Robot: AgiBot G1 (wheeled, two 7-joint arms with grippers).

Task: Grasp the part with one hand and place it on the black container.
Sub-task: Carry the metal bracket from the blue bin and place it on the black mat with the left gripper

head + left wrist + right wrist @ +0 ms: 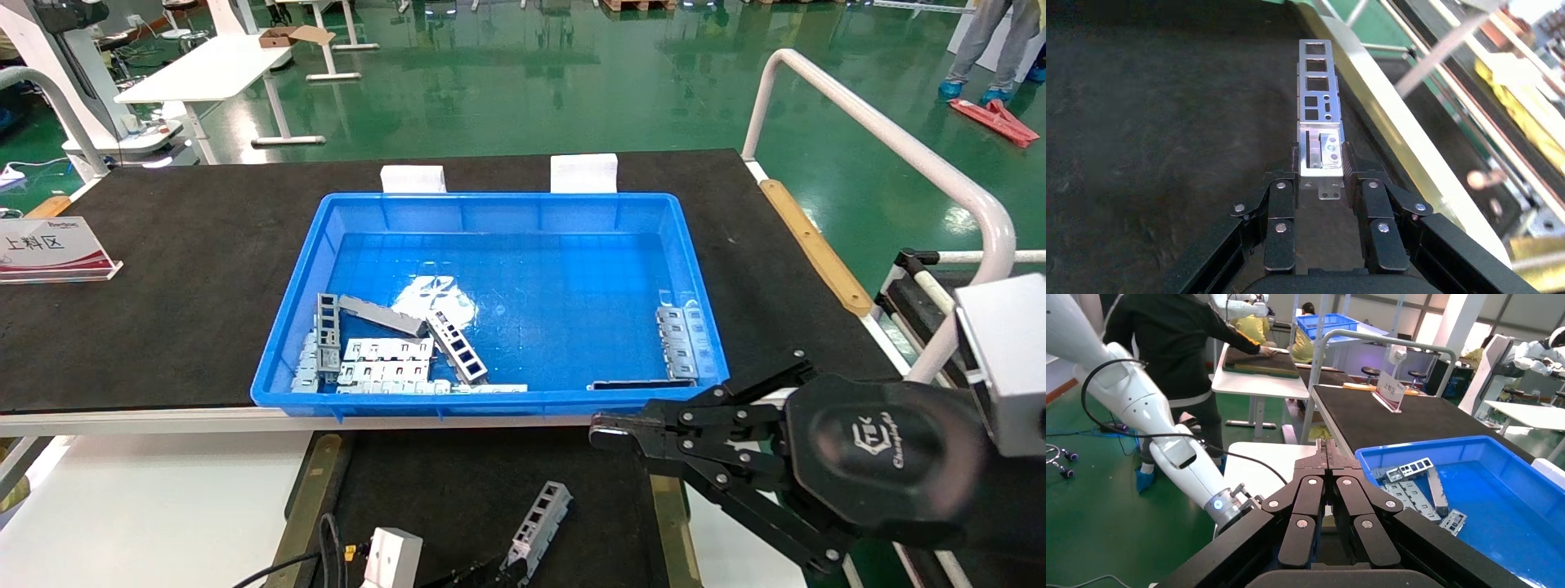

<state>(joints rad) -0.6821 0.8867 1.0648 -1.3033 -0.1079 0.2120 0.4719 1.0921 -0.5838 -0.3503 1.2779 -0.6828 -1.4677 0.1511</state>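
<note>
- Green shop floor runs behind a black mat [163,245] that covers the long table, with white workbenches farther back
- On that mat sits a blue bin [507,208], and loose metal pieces lie in a heap [384,359] at its near left corner; a smaller stack [682,343] rests against its right wall
- A white sign [53,249] stands on the mat's left side
- Just in front of the bin, lower down, lies the black container [458,490], a flat dark tray with a bronze rail [306,506] along its left side
- The left gripper [1319,160] is low over that tray, near its right rail, and only its tip shows at the bottom edge of the head view
- Its fingers [1281,202] are closed in on the part [1319,104], pinching the near end from both sides
- The part [539,518] is a slim silver strip with a row of rectangular windows; it juts forward from the left gripper over the tray's dark floor, but whether its far end touches the floor I cannot tell
- The right gripper [609,433] hangs off to the right, just beside the bin's near right corner and over the tray's right edge
- Its fingers [1322,459] are pressed together tip to tip with nothing between them
</note>
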